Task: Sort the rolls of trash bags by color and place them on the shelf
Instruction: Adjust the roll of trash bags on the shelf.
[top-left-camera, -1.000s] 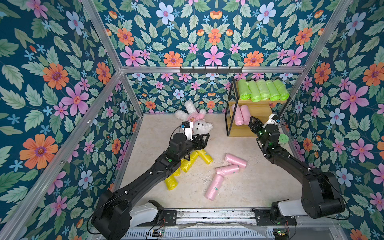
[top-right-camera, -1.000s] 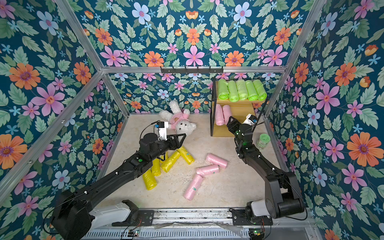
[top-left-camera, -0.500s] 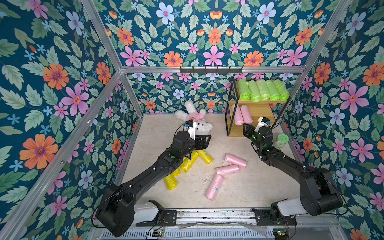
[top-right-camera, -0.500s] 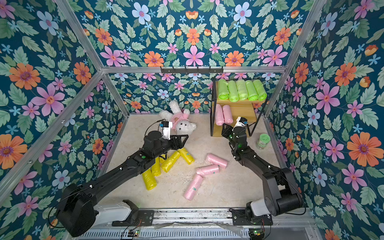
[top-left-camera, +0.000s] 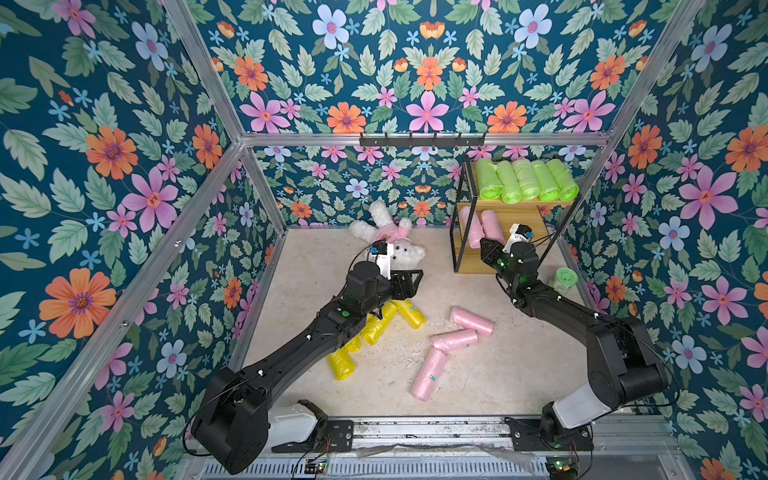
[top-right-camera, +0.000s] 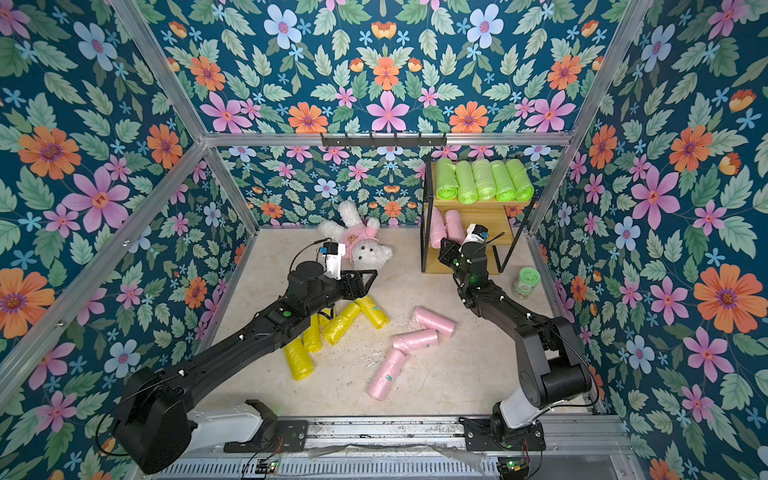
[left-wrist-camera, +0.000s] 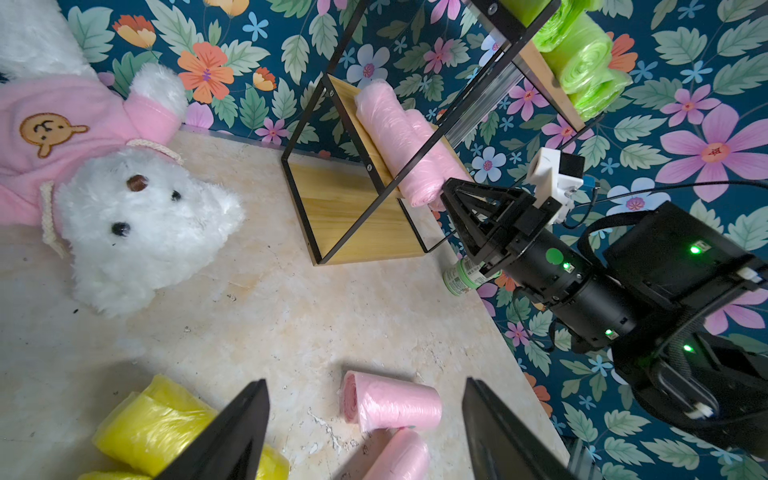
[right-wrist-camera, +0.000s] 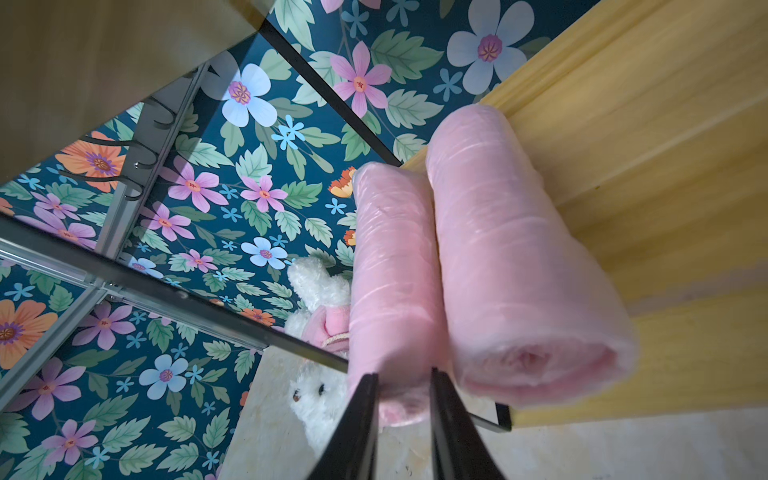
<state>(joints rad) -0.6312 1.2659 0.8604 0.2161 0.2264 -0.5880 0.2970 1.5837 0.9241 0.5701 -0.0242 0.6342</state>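
Right arm swung toward 9 o'clock along the front of the shelf (top-left-camera: 521, 216) over the last second. Right pincer (right-wrist-camera: 405, 378) is now pinched narrow, tips at the near end of the 9 o'clock one of two shelved pink rolls (right-wrist-camera: 395, 270) on the middle tier. Can't tell if it's nipping plastic. Left pincer (left-wrist-camera: 365, 386) barely shifted: wide, empty, hovering over the tabletop (top-left-camera: 478, 390) just past the yellow rolls (top-left-camera: 376, 328). Shelf sits at 1 o'clock on the tabletop, with five green rolls (top-left-camera: 525, 180) side by side on the top tier. Three loose pink rolls (top-left-camera: 455, 340) lie near centre toward 5 o'clock, yellow rolls at their 9 o'clock.
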